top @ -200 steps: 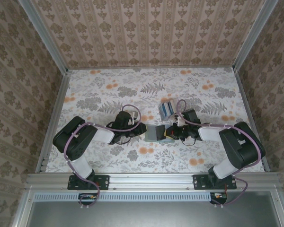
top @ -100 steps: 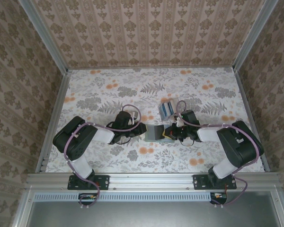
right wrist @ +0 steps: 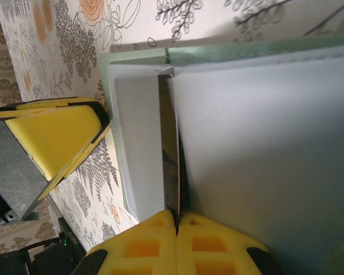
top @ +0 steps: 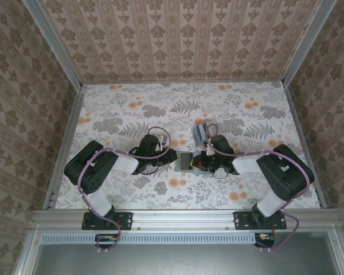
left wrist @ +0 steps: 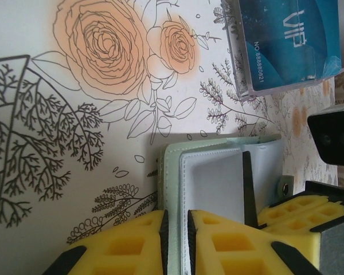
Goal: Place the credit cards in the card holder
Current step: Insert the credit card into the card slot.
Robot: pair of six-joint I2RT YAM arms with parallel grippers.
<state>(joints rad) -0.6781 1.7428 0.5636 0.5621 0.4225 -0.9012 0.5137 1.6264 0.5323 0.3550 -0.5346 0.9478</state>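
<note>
Left end effector (left wrist: 176, 216), as we see it from its own wrist camera, is closed on the near edge of the card holder (left wrist: 212, 180). The pale green cover and one white leaf pass between its two yellow pads, with only a narrow slot between them. Right end effector (right wrist: 176, 222) is likewise clamped. Its pads press together on a thin, dark-edged leaf of the same holder, which stands edge-on between a narrow translucent pocket and a much broader one.

We read the card holder as a pale green folding wallet with translucent pockets. It lies opened on the table (top: 132, 103), and a small metal snap stud (left wrist: 285, 186) sits at one edge. From above, it appears as a small grey-green rectangle between the two end effectors, near the middle of the table and slightly toward the arm bases.

The credit cards (left wrist: 281, 40) are blue, printed "VIP" with a number, and stacked inside a clear case (left wrist: 242, 80). The case sits just beyond the holder and apart from it, with a strip of cloth showing between the two.

The table carries a white cloth with orange roses and grey fern sprays. Patterned wall panels (top: 178, 34) in an aluminium frame enclose it on three sides.
</note>
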